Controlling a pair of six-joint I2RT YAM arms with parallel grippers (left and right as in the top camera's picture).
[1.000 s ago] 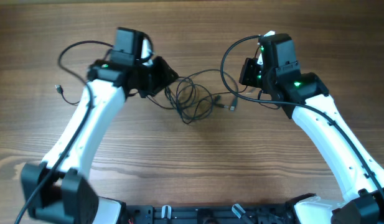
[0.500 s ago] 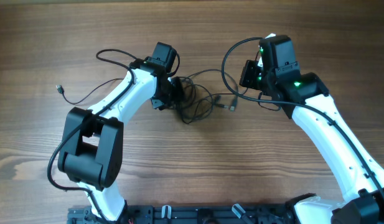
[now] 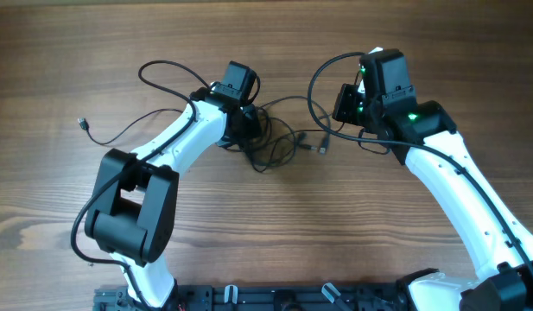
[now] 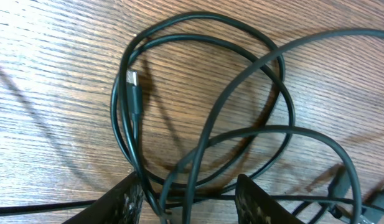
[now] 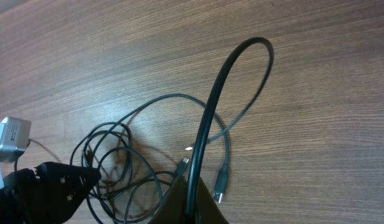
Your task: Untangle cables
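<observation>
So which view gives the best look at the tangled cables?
The left wrist view: the cables fill the frame, with each loop, crossing and one plug distinct, and strands lying between the left pincer tips. Overhead shows the bunch small and partly hidden by the left gripper. The right wrist view shows it at a distance, partly hidden.

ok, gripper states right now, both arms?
Left gripper: open, fingers astride the cables.
Right gripper: closed.
</observation>
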